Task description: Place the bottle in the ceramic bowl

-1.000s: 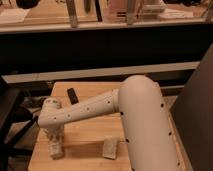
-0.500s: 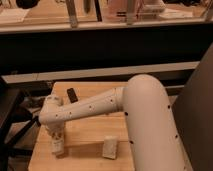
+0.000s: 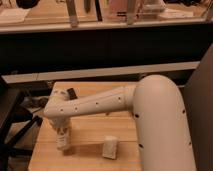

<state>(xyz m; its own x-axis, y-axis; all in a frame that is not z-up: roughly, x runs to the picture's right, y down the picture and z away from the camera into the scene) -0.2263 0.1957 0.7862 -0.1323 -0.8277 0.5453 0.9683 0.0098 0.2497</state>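
The white arm (image 3: 100,104) reaches across the wooden counter (image 3: 90,131) from the 3 o'clock side toward 9 o'clock, its wrist bending down at the left end. The gripper (image 3: 62,131) hangs under that wrist, pointing down at the counter near its 8 o'clock corner. Right below it hangs the bottle (image 3: 62,140), a small pale upright shape with its base off the wood. The gripper sits over the top of the bottle and is pinching it.

A white block (image 3: 110,147) rests on the counter toward 3 o'clock of the bottle, apart from it. A small dark object (image 3: 72,93) lies at about 12 o'clock of the wrist, near the far edge of the counter. The ceramic bowl is not visible here; it may be hidden behind the arm or be out of view.

As a judgement, the bottle looks light and rigid, a thin plastic body that should not crush under a moderate squeeze but could be slick on its flat sides. Being narrow and upright, it would tip easily if nudged from 1 side. The best hold seems to be across the 2 flat faces, on the upper body just below the cap, so that it hangs straight for the lift and the later release into the bowl.
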